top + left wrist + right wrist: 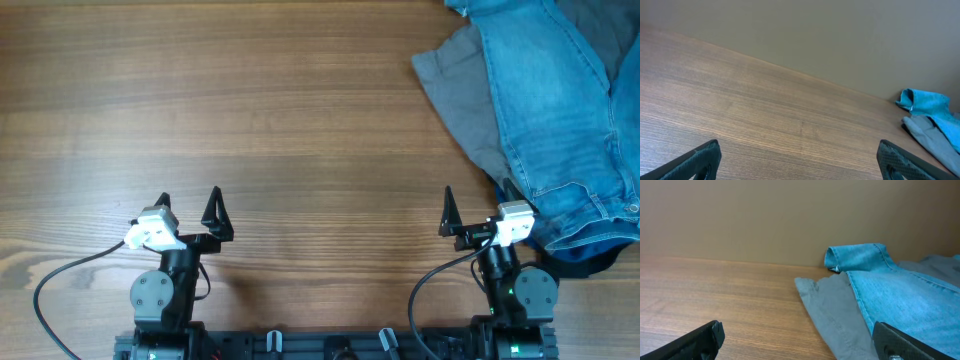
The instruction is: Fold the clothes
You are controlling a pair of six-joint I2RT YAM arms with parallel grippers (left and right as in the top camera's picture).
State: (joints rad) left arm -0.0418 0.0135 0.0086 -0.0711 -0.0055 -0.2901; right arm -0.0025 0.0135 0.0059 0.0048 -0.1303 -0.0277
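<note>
Light-blue jeans [560,110] lie in a heap at the table's right side, over a grey garment [455,85]; a dark-blue garment [580,262] peeks out below them by the right arm. In the right wrist view the jeans [905,295] and grey garment [835,315] lie ahead to the right. In the left wrist view both show far right: jeans [925,100], grey garment [935,140]. My left gripper [190,208] is open and empty near the front left. My right gripper [478,208] is open and empty, its right finger beside the jeans' edge.
The wooden table [250,120] stretches left of the clothes. Both arm bases stand at the front edge, with a cable [60,285] looping at the front left. A plain wall [765,215] stands behind the table.
</note>
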